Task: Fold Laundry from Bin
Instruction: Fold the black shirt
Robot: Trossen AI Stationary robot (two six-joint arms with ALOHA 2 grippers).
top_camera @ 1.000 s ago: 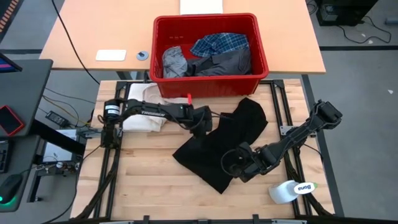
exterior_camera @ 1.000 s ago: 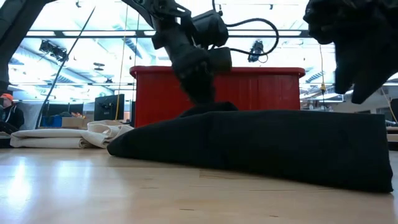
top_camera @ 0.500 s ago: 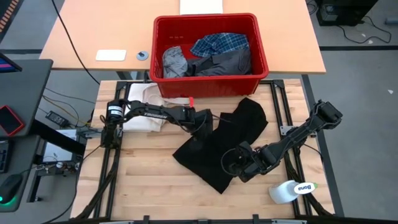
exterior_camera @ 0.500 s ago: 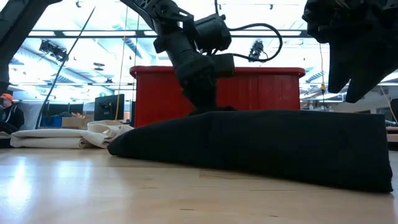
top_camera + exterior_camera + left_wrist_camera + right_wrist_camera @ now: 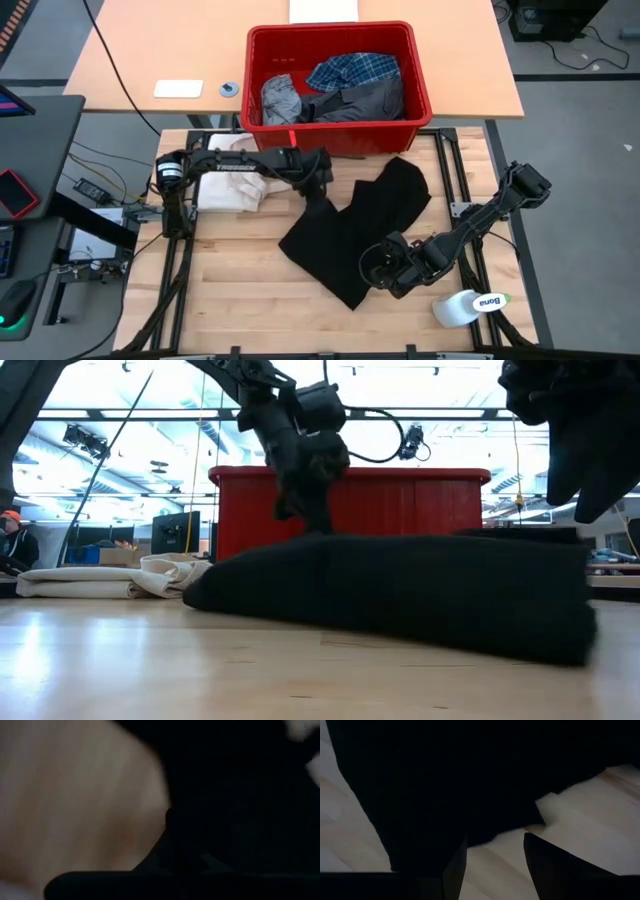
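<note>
Large black garment point(image 5: 355, 235) lies spread on the slatted wooden table point(image 5: 230, 300), matte, soft, irregular outline with one lobe reaching toward the red bin point(image 5: 338, 130) and a pointed corner toward the table's front edge. From the low view it reads as a long dark mound point(image 5: 400, 595) with a raised peak where it is pinched. Left gripper point(image 5: 318, 190) sits at the garment's upper left edge, fingers closed on a fold of the black cloth. Right gripper point(image 5: 385, 268) rests over the garment's lower right part, fingers parted; its wrist view shows two dark fingers point(image 5: 547, 865) apart above bare wood, black fabric filling the rest, nothing visibly held. Left wrist view almost wholly dark and blurred; grip detail unreadable there. Bin stands at the table's far edge, rigid glossy plastic, thick rim, tapered walls; inside it a blue-and-white plaid shirt point(image 5: 352, 70), a light grey piece point(image 5: 280, 100) and a dark grey piece point(image 5: 365, 100), all crumpled and partly overlapping. Cream-white cloth point(image 5: 230, 185) bunched beneath the left arm, partly covered by it. White bottle point(image 5: 468, 306) lies on its side near the table's front right corner.
</note>
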